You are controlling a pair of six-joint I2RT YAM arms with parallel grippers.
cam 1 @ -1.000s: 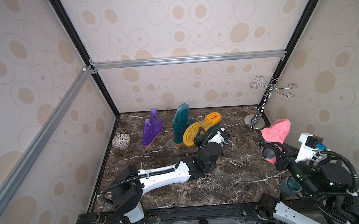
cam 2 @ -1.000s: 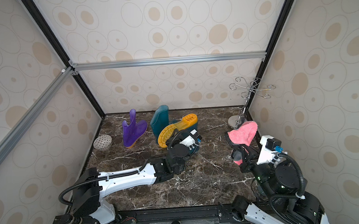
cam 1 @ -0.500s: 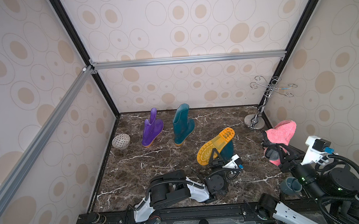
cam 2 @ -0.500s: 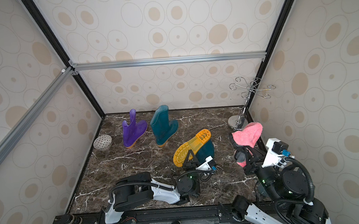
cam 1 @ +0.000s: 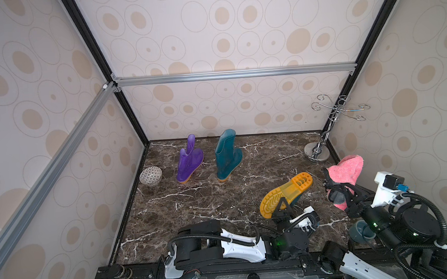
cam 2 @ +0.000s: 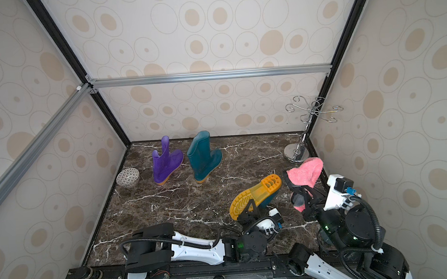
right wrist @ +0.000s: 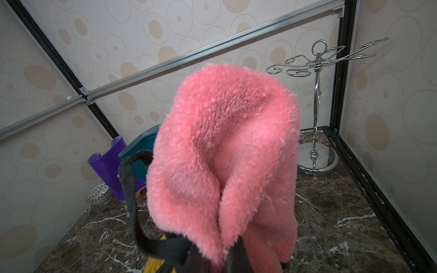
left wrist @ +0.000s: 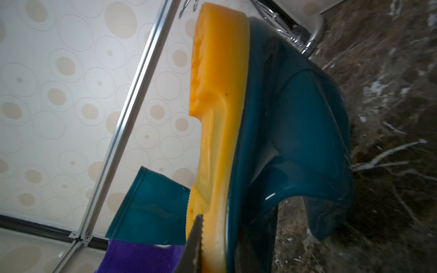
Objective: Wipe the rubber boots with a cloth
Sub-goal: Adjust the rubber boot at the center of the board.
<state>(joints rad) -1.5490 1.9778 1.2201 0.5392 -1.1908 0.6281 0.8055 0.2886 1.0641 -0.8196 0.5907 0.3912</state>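
Dark marble tabletop (cam 1: pixel 194 200): left gripper (cam 1: pixel 283 205) pinches the glossy, likely slippery teal rubber boot (cam 1: pixel 293 187) by its sole; right gripper (cam 1: pixel 336 190) clamps the soft fluffy pink cloth (cam 1: pixel 348 169).

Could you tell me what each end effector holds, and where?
Left end effector: glossy teal rubber boot, by the toe of its orange sole. Right end effector: fluffy pink cloth, by its bunched end.

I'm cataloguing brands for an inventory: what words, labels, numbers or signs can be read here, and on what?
No text can be read anywhere. The tilted teal rubber boot's orange treaded sole shows only tread ribs; the purple rubber boot, upright teal rubber boot, fluffy pink cloth and patterned round bowl carry no lettering.
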